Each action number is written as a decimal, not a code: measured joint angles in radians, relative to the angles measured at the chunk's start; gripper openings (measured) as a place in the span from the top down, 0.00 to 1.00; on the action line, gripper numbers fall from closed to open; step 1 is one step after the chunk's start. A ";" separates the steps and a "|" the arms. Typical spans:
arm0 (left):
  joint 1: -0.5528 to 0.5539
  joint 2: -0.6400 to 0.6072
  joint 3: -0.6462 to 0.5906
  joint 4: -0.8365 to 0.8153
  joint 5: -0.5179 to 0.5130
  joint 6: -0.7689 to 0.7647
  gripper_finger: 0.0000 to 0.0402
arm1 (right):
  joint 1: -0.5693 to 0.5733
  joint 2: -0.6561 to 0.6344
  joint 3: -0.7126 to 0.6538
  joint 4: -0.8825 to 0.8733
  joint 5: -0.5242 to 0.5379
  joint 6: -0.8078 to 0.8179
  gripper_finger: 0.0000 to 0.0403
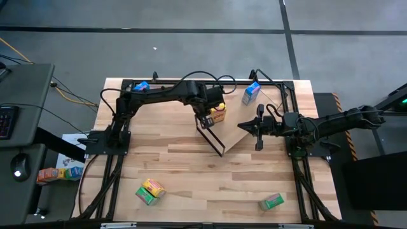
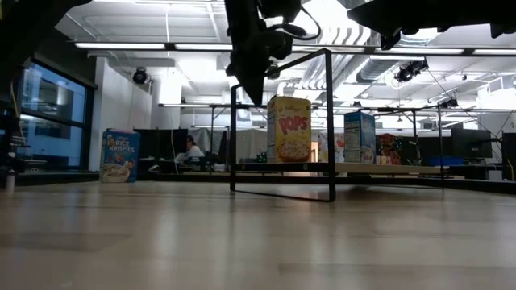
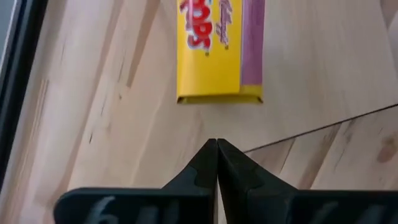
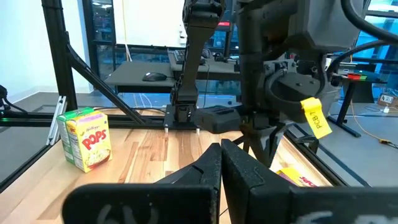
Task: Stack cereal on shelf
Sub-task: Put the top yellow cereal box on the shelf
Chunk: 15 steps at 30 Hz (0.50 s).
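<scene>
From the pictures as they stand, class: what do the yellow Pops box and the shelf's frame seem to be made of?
Yellow Pops box: probably thin cardboard, with printed faces, sharp folded edges and a flap showing in the left wrist view.
Shelf's frame: likely metal, painted black; thin straight bars with square corners. Its board looks like pale wood.

A yellow Pops box [image 2: 289, 129] and a blue box [image 2: 359, 138] stand upright on the shelf [image 2: 387, 168]; a Rice Krispies box [image 2: 119, 156] stands apart on the counter [image 2: 242, 242].

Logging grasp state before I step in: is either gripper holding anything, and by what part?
Nothing is held. The left gripper is shut empty beside the Pops box; the right gripper is shut empty too.
</scene>
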<state>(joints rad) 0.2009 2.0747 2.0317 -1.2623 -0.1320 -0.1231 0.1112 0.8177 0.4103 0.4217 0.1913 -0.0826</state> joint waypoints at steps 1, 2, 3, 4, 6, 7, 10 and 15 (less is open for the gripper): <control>0.002 -0.001 -0.002 0.009 0.000 0.002 1.00 | 0.000 0.000 0.000 0.000 0.000 0.000 1.00; 0.003 -0.001 -0.005 0.018 0.000 0.002 1.00 | 0.000 0.000 0.000 0.000 0.000 0.000 1.00; 0.004 -0.001 -0.008 0.029 0.001 0.002 1.00 | 0.000 0.000 0.000 0.000 0.000 0.000 1.00; 0.005 -0.001 -0.009 0.038 0.010 0.002 1.00 | 0.000 0.000 0.000 0.000 0.000 0.000 1.00; 0.009 -0.001 -0.009 0.047 0.047 0.002 1.00 | 0.000 0.000 0.000 0.000 0.000 0.000 1.00; 0.011 -0.001 -0.009 0.049 0.055 0.002 1.00 | 0.000 0.000 0.000 0.000 0.000 0.000 1.00; 0.017 0.001 -0.009 0.049 0.058 0.003 1.00 | 0.000 0.000 0.000 0.000 0.000 0.001 1.00; 0.024 0.028 -0.009 0.069 0.079 0.006 1.00 | 0.000 0.000 0.000 0.000 0.000 0.008 1.00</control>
<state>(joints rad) 0.2245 2.1022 2.0231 -1.1932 -0.0531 -0.1174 0.1112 0.8177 0.4103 0.4221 0.1913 -0.0751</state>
